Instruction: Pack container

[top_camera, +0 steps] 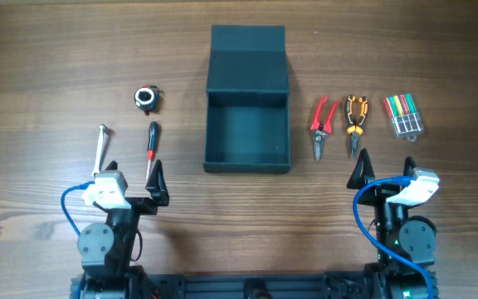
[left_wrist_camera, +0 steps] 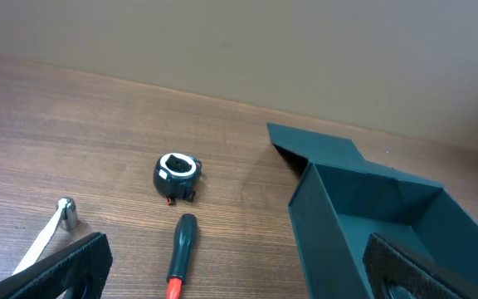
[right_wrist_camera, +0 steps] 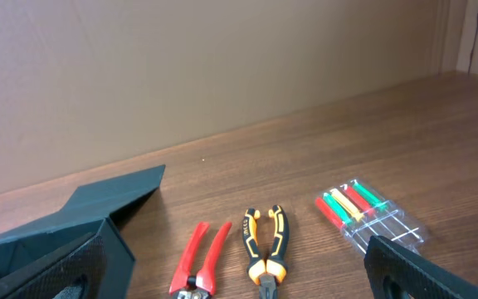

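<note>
Opening step of packing, as I judged it from my station: the container stood open and empty at mid-table, lid laid back, while the left gripper and right gripper hung near the front edge, fingers spread wide and holding nothing. The screwdriver lay just ahead of the left gripper. The next move called for a descent astride its shaft, a firm pinch, and a carry over the container's near wall.

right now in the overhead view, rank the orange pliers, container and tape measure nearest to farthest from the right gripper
From the right gripper:
1. orange pliers, just ahead of it, on the right side.
2. container, in the centre, lid open.
3. tape measure, far left.
</note>
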